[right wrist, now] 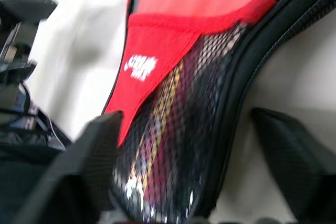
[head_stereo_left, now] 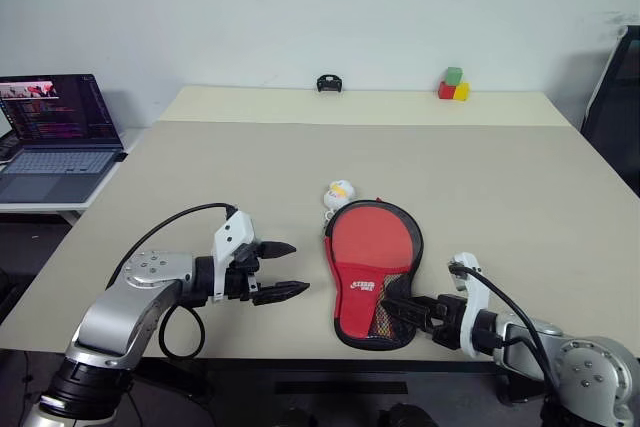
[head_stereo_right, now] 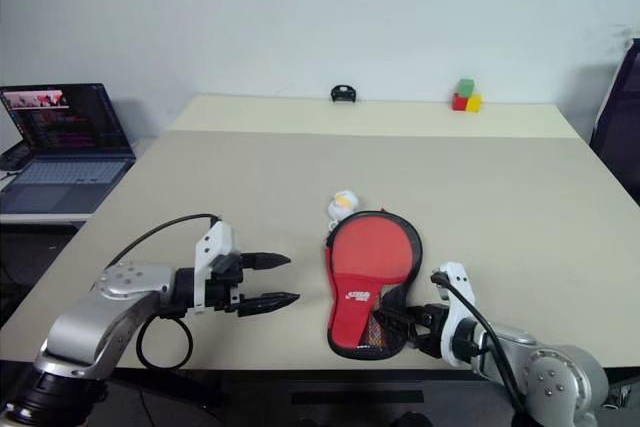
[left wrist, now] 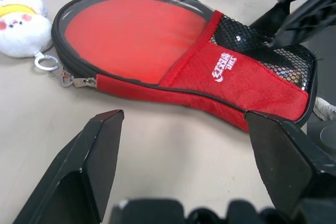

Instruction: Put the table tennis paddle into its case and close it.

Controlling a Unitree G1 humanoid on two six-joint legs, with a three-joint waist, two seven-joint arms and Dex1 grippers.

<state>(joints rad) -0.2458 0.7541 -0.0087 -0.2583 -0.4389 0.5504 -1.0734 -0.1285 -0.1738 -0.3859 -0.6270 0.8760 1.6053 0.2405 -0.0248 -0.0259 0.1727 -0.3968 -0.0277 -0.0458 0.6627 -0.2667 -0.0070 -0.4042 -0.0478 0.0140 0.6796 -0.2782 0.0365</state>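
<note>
Beige table [head_stereo_left: 200, 177], bearing a red case [head_stereo_left: 372, 272] near the front edge. Just behind the case, a small white plush toy [head_stereo_left: 339, 193]; far behind it, coloured blocks [head_stereo_left: 454, 85] and a small black object [head_stereo_left: 329, 83].

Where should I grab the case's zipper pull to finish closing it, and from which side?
Judging from the left wrist view, take the metal zipper pull itself, where it lies flat on the table at the case edge beside the white plush charm. Come with the left gripper, open on that side; the pull sticks outward toward it, so a low, level pinch should fit.
</note>
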